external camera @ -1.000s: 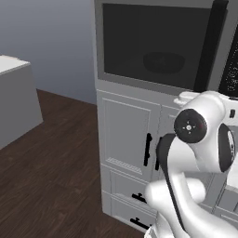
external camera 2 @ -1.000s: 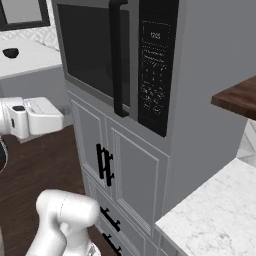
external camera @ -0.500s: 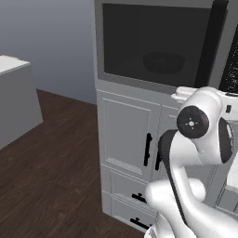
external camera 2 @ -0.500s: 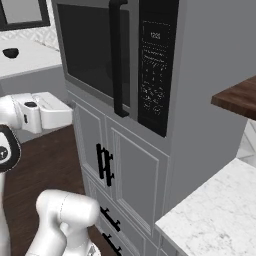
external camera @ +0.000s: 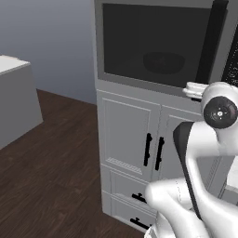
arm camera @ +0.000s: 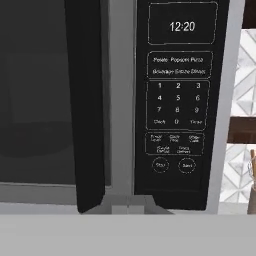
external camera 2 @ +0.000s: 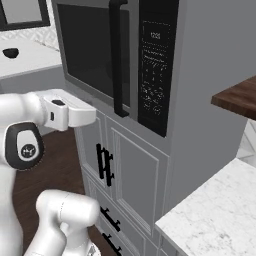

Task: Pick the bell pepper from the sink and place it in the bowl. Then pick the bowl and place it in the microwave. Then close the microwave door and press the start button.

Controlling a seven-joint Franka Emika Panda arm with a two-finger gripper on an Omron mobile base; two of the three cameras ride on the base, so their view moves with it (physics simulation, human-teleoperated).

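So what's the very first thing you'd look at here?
The big grey microwave built in above the white cupboards, with its door closed and a dark bowl showing dimly through the glass. Next, the black control panel at its right, its clock reading 12:20. The white robot arm reaches up in front.

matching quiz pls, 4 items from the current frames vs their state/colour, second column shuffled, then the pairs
Things:
1. microwave door
2. door handle
3. control panel
4. bowl

Descriptions:
A. black vertical bar
B. closed, dark glass window
C. dim dark shape behind the glass
D. display reads 12:20

Pairs: 1-B, 2-A, 3-D, 4-C
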